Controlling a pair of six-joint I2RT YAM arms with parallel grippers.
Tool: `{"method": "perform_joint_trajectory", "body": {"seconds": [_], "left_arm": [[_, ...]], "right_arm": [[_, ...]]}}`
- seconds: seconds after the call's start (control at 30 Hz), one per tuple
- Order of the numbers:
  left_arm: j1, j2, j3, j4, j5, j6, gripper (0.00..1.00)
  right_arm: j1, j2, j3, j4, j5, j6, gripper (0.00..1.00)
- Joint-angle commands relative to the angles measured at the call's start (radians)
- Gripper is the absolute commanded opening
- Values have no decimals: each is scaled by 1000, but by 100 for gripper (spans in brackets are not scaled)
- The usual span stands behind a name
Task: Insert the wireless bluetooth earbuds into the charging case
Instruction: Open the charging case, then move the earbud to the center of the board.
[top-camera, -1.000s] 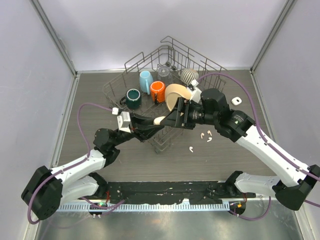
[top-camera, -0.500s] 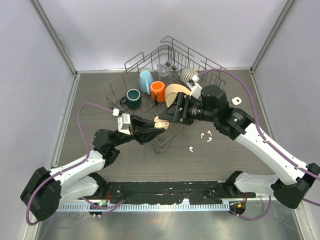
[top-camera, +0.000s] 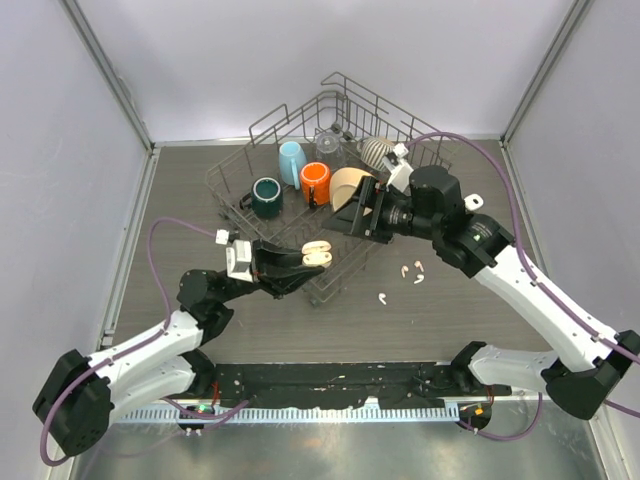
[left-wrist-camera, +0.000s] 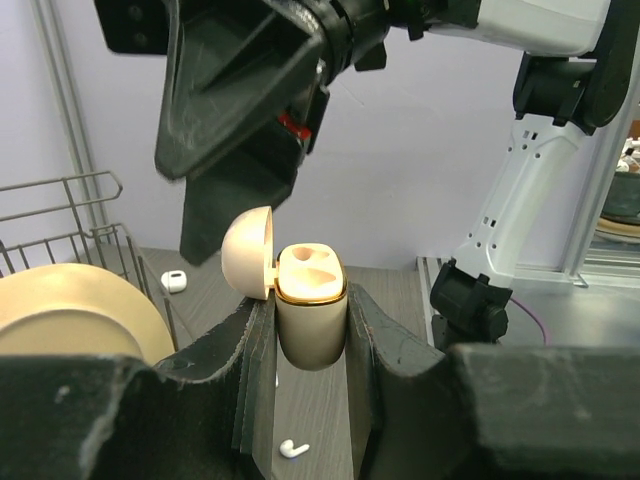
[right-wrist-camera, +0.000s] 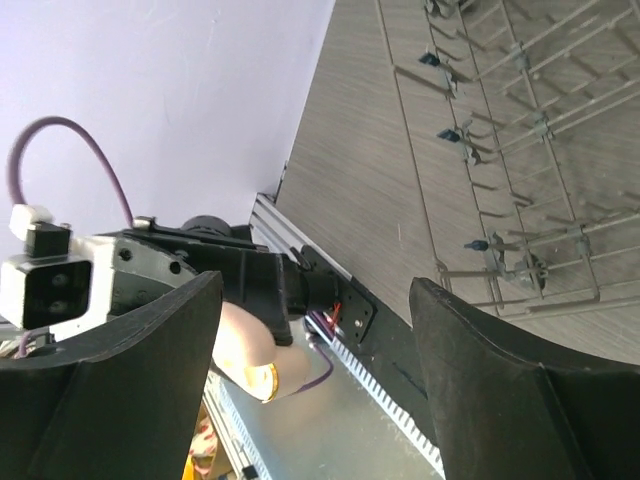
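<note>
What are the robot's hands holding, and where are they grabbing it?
The left gripper pinches the open charging case by the sides of its lower half. The right gripper is open and holds nothing.

Top view: bright, even, diffuse light from above; focus sharp throughout, only faint soft shadows on the desk (top-camera: 180, 185), pale walls (top-camera: 300, 60) slanting steeply at the frame edges. Left wrist view: the near left fingers (left-wrist-camera: 120, 410) dark and blurred. Right wrist view: the right fingers (right-wrist-camera: 510, 390) soft, unlit silhouettes.
</note>
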Motion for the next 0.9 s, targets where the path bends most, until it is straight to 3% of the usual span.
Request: {"method": "perform_joint_trajectory", "body": {"seconds": [0.0, 0.13, 0.3, 0.4, 0.53, 0.67, 0.87], "left_arm": [[-3, -56, -31, -8, -42, 51, 0], [-3, -92, -53, -20, -79, 58, 0], [-3, -148, -73, -28, -111, 70, 0], [-3, -174, -85, -27, -128, 71, 0], [-1, -194, -110, 19, -165, 67, 0], [-3, -209, -143, 82, -195, 55, 0], [-3, -246, -168, 81, -167, 108, 0]], "right_arm": [[-8, -72, 84, 33, 40, -52, 81], [-26, -110, 105, -68, 153, -83, 82], [-28, -168, 103, -335, 565, -92, 82], [-28, -216, 44, -406, 627, -154, 82], [-28, -244, -20, -501, 737, -117, 82], [-28, -264, -83, -616, 903, 21, 82], [-29, -337, -200, -604, 988, 156, 80]]}}
